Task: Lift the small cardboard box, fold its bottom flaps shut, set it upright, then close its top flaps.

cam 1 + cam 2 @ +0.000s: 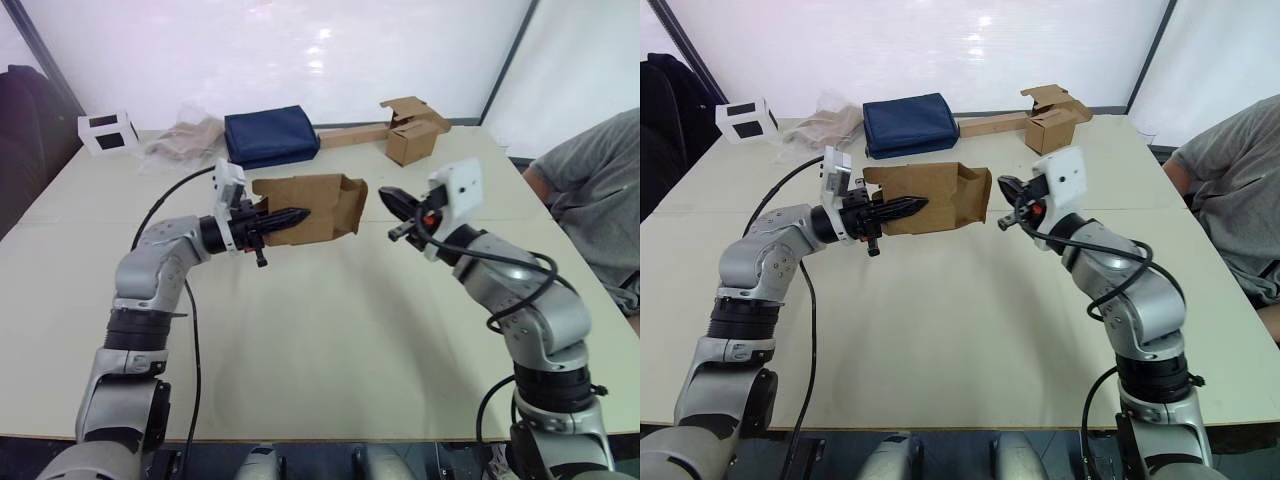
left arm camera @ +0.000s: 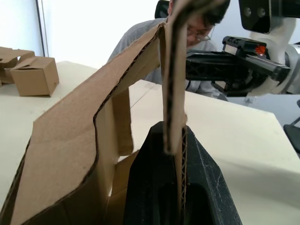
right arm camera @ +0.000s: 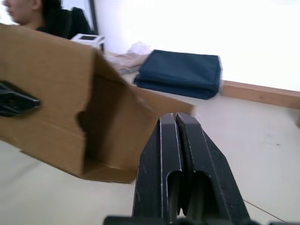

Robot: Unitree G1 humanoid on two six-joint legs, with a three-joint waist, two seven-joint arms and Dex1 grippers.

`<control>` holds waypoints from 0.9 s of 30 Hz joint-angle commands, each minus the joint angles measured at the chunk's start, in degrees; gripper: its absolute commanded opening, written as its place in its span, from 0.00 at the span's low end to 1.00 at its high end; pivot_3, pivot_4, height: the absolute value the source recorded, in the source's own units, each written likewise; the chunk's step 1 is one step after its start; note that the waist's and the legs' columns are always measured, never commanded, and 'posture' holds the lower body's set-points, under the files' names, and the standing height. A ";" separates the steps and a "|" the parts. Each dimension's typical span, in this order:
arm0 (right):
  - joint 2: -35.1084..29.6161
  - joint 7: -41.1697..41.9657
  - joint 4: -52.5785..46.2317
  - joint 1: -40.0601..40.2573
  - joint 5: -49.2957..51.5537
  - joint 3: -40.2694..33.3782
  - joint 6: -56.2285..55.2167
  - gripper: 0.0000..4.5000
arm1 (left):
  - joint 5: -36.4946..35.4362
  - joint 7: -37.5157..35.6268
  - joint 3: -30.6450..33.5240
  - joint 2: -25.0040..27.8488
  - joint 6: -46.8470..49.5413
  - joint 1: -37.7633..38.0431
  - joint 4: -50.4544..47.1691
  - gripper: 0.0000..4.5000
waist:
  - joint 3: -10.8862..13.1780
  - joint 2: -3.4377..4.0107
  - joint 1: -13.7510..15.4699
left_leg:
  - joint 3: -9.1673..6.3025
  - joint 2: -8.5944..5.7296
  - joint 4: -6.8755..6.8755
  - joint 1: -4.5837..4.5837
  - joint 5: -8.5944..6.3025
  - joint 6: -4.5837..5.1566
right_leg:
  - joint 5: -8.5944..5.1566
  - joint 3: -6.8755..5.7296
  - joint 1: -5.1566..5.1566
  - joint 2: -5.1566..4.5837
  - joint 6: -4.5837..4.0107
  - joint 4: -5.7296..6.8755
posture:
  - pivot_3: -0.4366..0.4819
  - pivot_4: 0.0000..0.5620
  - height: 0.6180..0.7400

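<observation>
The left gripper (image 1: 290,216) is clamped on a wall of the small cardboard box (image 1: 318,208), holding it above the table (image 1: 330,330) with its long axis lying sideways and its open end toward the right gripper (image 1: 392,198), whose fingers are pressed together just beside that end. Beyond the box lie a folded blue cloth (image 1: 270,135), a white block (image 1: 108,131) and a second brown box (image 1: 412,130); a seated person (image 1: 600,195) is past the right arm

White-curtained lab, table with things along its back
</observation>
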 commanded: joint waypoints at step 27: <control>1.39 3.76 4.22 -5.52 -4.97 -1.17 -2.64 0.00 | -2.40 -0.92 0.68 1.70 4.13 -2.06 -0.33 0.00 | 0.00 0.01 -1.32 | -0.03 0.00 -0.04 0.00 0.00 0.00 | 0.00 -0.01 -0.03 0.01 0.00 0.02 | 0.48 0.27 1.00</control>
